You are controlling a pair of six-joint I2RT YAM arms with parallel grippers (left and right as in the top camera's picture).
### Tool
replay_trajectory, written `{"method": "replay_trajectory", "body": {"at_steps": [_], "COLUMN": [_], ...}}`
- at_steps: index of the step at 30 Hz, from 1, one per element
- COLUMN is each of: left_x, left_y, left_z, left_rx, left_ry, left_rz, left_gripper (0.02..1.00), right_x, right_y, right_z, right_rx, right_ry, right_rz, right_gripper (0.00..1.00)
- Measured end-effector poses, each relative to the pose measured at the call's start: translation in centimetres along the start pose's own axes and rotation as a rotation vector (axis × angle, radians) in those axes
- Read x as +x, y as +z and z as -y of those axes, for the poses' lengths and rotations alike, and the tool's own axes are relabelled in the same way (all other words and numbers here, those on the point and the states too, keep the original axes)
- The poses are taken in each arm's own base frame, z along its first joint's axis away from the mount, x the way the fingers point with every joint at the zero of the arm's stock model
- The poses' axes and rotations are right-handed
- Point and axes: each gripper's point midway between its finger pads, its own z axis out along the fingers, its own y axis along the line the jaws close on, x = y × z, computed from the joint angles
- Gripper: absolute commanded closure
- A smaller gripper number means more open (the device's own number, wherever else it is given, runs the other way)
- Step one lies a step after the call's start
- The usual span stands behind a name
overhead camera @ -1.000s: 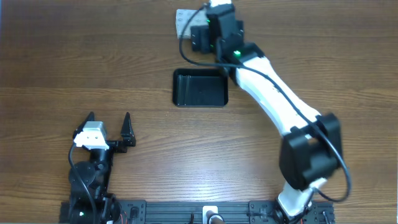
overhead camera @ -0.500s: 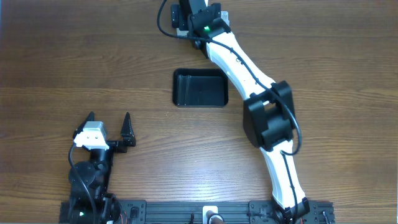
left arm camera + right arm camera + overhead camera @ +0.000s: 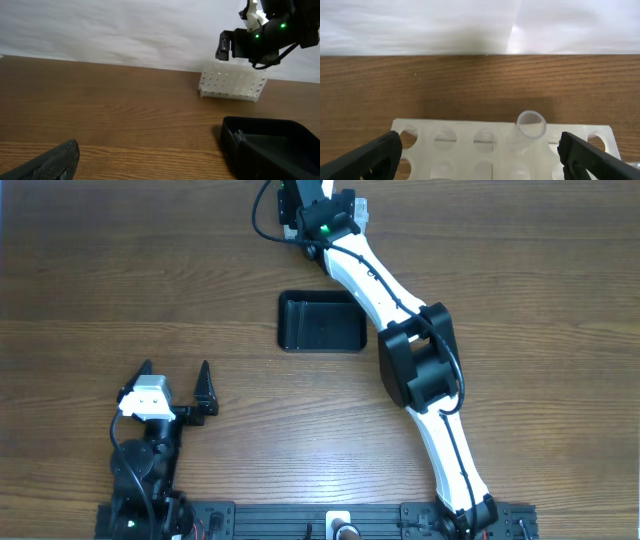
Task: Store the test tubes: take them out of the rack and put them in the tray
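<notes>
So, clear tube standing in the rack, nothing grabbed yet

On the desk, the black tray sits near the white rack at the far edge. The right gripper hangs over the rack, fingers wide apart either side of the test tube. The left gripper is parked, fingers apart too. The tube looks light, slick and breakable, so I'd pinch it gently just under the rim.
</notes>
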Motion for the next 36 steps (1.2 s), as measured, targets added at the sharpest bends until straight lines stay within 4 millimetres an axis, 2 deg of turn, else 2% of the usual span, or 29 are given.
{"method": "replay_trajectory", "body": {"at_steps": [7, 16, 27, 36], "left_x": [0.0, 0.0, 0.0, 0.0], "left_y": [0.0, 0.0, 0.0, 0.0], "left_z": [0.0, 0.0, 0.0, 0.0], "left_rx": [0.000, 0.000, 0.000, 0.000], "left_ry": [0.000, 0.000, 0.000, 0.000], "left_rz": [0.000, 0.000, 0.000, 0.000], "left_gripper": [0.018, 0.020, 0.018, 0.018], "right_x": [-0.4, -0.5, -0.7, 0.0], "right_y": [0.0, 0.2, 0.7, 1.1], "right_z": [0.5, 1.1, 3.0, 3.4], "right_rx": [0.030, 0.046, 0.086, 0.094], "right_ry": [0.003, 0.006, 0.015, 0.008], "right_rz": [0.017, 0.020, 0.013, -0.003], "right_gripper": [0.060, 0.244, 0.373, 0.614]}}
